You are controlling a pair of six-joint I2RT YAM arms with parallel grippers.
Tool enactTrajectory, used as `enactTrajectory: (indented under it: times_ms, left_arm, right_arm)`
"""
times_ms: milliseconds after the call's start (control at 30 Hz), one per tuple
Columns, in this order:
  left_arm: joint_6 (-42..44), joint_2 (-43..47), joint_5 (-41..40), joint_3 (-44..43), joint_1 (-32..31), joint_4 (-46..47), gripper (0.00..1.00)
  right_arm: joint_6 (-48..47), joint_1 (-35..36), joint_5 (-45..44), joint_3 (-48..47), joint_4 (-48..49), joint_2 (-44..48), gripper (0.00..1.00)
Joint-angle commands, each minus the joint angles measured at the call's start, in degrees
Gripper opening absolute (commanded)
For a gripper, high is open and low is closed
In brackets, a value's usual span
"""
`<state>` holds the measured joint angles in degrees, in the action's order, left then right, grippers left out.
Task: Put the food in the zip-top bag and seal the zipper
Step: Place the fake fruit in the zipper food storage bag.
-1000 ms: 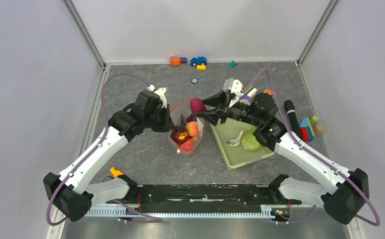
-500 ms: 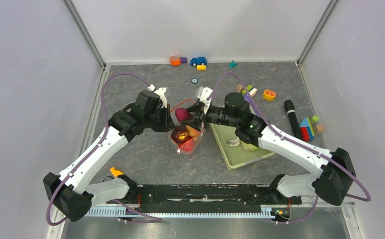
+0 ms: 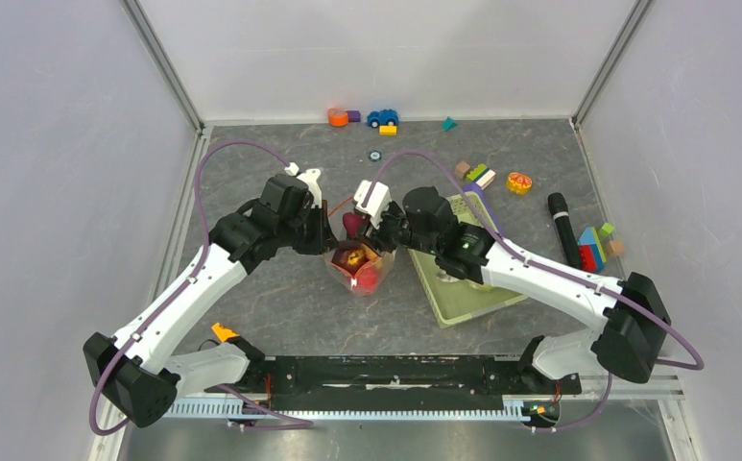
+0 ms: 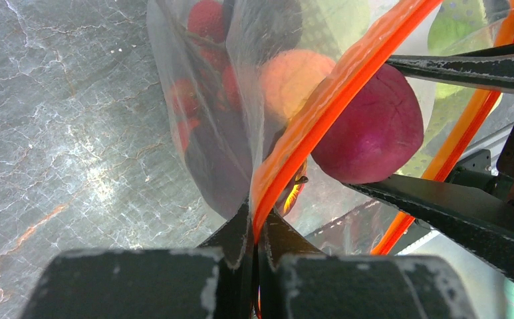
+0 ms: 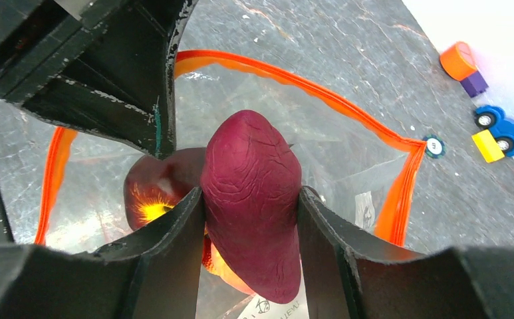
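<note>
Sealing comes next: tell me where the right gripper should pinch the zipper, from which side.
Likely the far corner of the zipper, where the two orange strips fold together flat, opposite where the left gripper pinches it. Come from above, jaws across the strip, since the mouth faces up. The right gripper must first release the purple food.

Your overhead view is evenly lit by soft white light from above: the pale grey walls (image 3: 50, 144) come out bright, and the white robot arms (image 3: 189, 288) lay only faint shadows on the grey marbled tabletop (image 3: 280, 307). In your left wrist view a glare patch whitens that tabletop, the clear crinkly plastic bag (image 4: 194, 86) hazes its contents, and the left gripper's black fingers (image 4: 128, 286) are blurred. Your right wrist view shows the dark purple-red wrinkled toy fruit (image 5: 254, 193) sharp, the right gripper's black fingers (image 5: 167, 259) soft.
</note>
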<state>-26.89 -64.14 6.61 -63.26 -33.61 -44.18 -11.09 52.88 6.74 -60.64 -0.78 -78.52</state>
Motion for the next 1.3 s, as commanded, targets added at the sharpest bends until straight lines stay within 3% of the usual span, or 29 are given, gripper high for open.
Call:
enactTrajectory:
  times_ms: [0,167,400,533,767,967,1033,1267]
  left_arm:
    - [3.16,0.90,1.23,-1.07,-0.08,2.09,0.02]
    - [3.08,0.88,1.21,-1.04,-0.07,2.08,0.02]
    - [2.90,0.90,1.21,-1.07,-0.10,2.08,0.02]
    - [2.82,1.06,1.17,-1.03,-0.07,2.08,0.02]
    - [2.73,1.20,1.39,-1.00,-0.07,2.08,0.02]
    - [2.68,1.34,1.49,-1.00,-0.08,2.10,0.02]
    - [2.67,1.35,1.67,-1.07,-0.06,2.09,0.02]
    - [2.55,1.71,1.93,-1.07,-0.06,2.08,0.02]
  right_arm:
    - [-2.57,1.77,-8.30,-3.64,-2.90,-0.80,0.56]
    - [-2.61,2.55,-8.52,-4.06,-3.35,-0.69,0.82]
    - [-1.07,2.60,-2.36,-4.48,-3.01,2.41,0.98]
    - [-0.07,2.54,0.31,-4.00,-1.96,4.97,0.98]
    - [4.36,2.54,-7.17,-2.57,-0.90,10.72,0.98]
    - [12.98,1.44,-25.00,0.40,-2.14,15.30,0.98]
    - [16.70,-0.71,-28.37,0.42,-5.31,15.97,0.98]
    - [29.95,-13.37,-27.07,-0.11,-22.18,14.86,0.98]
